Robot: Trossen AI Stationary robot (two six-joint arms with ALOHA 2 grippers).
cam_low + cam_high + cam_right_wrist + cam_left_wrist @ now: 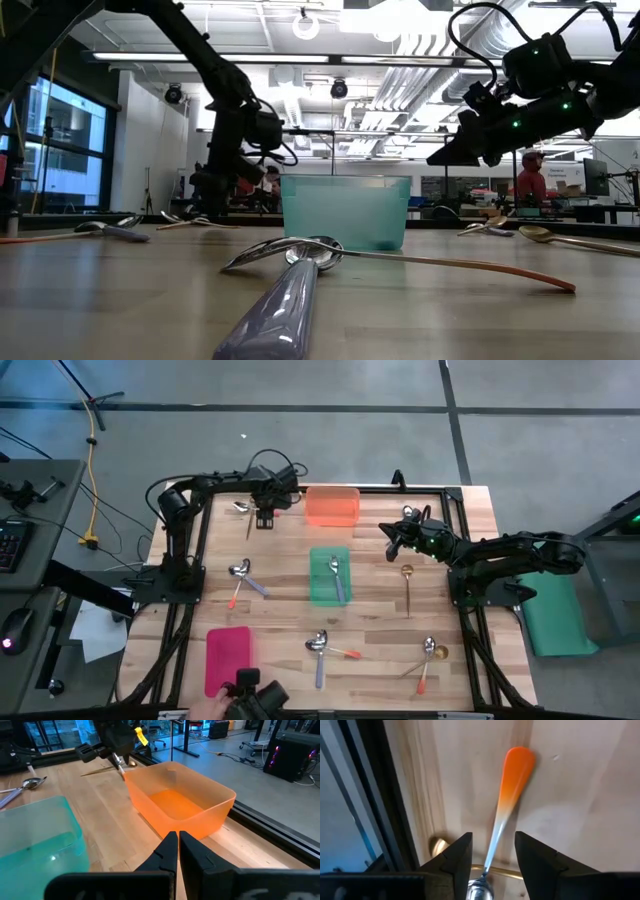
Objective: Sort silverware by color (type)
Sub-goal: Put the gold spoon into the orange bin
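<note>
Left wrist view shows my left gripper [492, 857] spread around the thin neck of an orange-handled spoon [512, 785], fingers [455, 857] either side; whether they pinch it I cannot tell. A gold spoon [440, 847] lies crosswise beneath. From overhead this happens at eleven o'clock on the table [370, 615], just beside the empty orange tray [332, 506]. My right gripper [177, 847], fingers pressed together and holding nothing, hovers at two o'clock, facing that tray. The green tray [329, 575] at centre holds one purple spoon [337, 576]; the red tray [228, 658] at seven o'clock is empty. Other spoons lie scattered. No writing is legible.
</note>
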